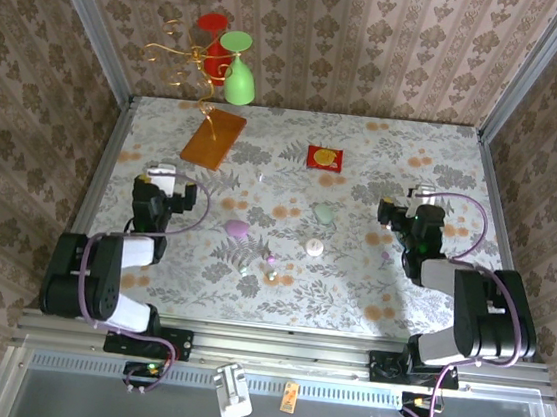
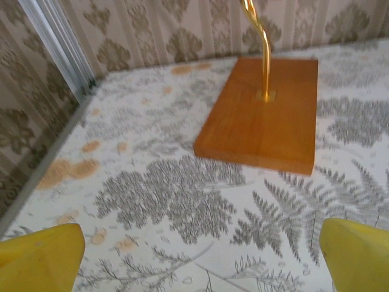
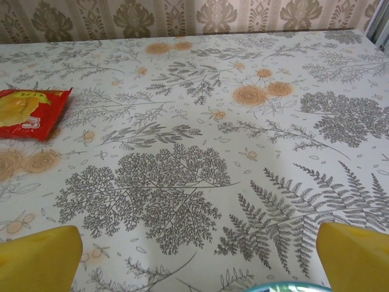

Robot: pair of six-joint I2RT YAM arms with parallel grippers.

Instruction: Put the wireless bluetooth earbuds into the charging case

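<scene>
View from above: at the very front, a small white clip-like object lies on the metal ledge between the two arm bases. Beyond it is a floral-print table walled with patterned paper.

At the left, the left gripper hovers over bare tablecloth, holding nothing. Its two yellow fingers are spread wide, one at each lower corner of the left wrist view. Just ahead of it sits a flat wooden base with a gold wire stand rising from it, carrying a red cup and a green cup.

Toward the middle lies a lilac case. Just nearer the front edge are the earbuds, a few tiny pale specks loose on the cloth, well apart from both grippers. To their right is a white round case, and past it a pale green case. Whether any case is open is too small to tell. Farther back lies a red snack packet.

At the right, the right gripper is also spread wide and holds nothing, over bare tablecloth.
</scene>
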